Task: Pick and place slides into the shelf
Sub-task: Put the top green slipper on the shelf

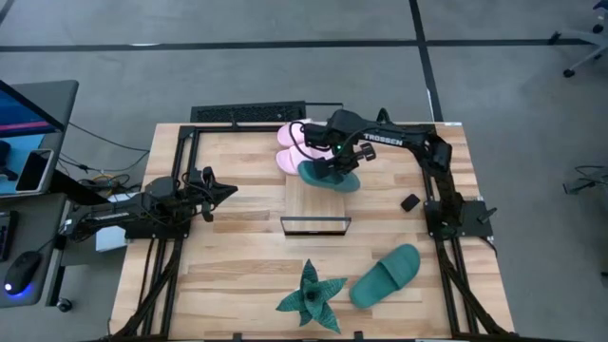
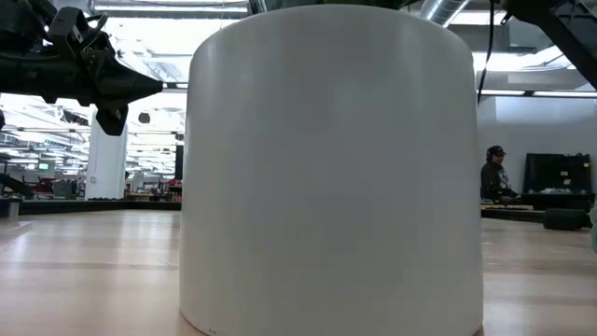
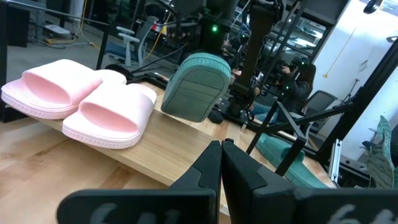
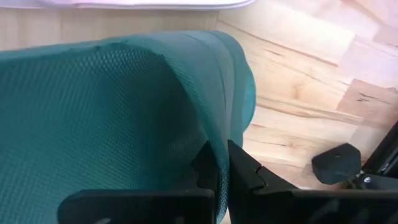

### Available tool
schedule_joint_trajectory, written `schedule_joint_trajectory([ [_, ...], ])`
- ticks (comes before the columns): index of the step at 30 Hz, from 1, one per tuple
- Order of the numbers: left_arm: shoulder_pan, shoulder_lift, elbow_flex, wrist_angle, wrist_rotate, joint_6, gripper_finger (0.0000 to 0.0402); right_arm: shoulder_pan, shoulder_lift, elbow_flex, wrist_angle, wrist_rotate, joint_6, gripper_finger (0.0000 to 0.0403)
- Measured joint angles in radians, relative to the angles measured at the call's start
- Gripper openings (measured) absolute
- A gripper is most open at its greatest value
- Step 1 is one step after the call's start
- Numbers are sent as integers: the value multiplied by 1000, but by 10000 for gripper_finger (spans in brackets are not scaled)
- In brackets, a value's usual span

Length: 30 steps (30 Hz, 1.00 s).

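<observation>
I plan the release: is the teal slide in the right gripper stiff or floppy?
Probably soft: the strap of the teal slide folds thinly inside the right gripper. Seemingly light: it hangs tilted over the shelf from that pinch, so it may swing or tip.

On the surface (image 1: 237,275), the shelf (image 1: 316,204) lies at the middle. Two slides (image 1: 293,147) sit side by side on its far end, and a third slide (image 1: 330,177) hangs tilted just beside them in the right claw (image 1: 334,167). A fourth slide (image 1: 385,274) lies near the front right, the plant (image 1: 311,296) to its left. The left claw (image 1: 228,191) waits left of the shelf.
</observation>
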Motion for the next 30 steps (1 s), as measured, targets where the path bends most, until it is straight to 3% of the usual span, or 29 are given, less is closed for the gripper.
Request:
schedule_joint_trajectory([
  [21, 0, 0, 0, 0, 0, 0, 0, 26, 2, -1, 39, 1, 2, 0],
  [30, 0, 0, 0, 0, 0, 0, 0, 25, 59, 2, 61, -22, -45, 0],
])
